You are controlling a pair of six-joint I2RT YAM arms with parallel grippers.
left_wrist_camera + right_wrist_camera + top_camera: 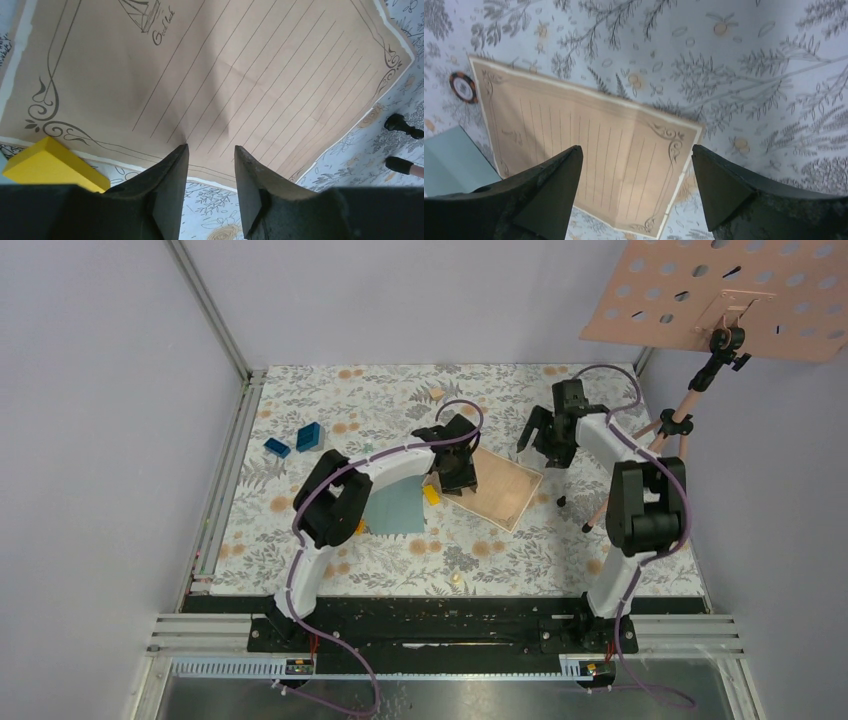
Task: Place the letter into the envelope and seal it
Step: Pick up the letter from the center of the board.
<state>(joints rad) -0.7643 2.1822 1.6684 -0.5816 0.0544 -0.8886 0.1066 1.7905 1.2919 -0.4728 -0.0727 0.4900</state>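
The flowery tablecloth (520, 560) lies between plain grey walls (400, 300). The letter (505, 488) lies flat near the envelope (398, 508). The left claw (210, 150) is half open at its edge. The right claw (636, 150) is wide open above.

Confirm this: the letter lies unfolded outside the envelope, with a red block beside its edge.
Wrong colour: the block is yellow, as the left wrist view shows. The letter does lie unfolded outside the envelope, the block beside its edge.
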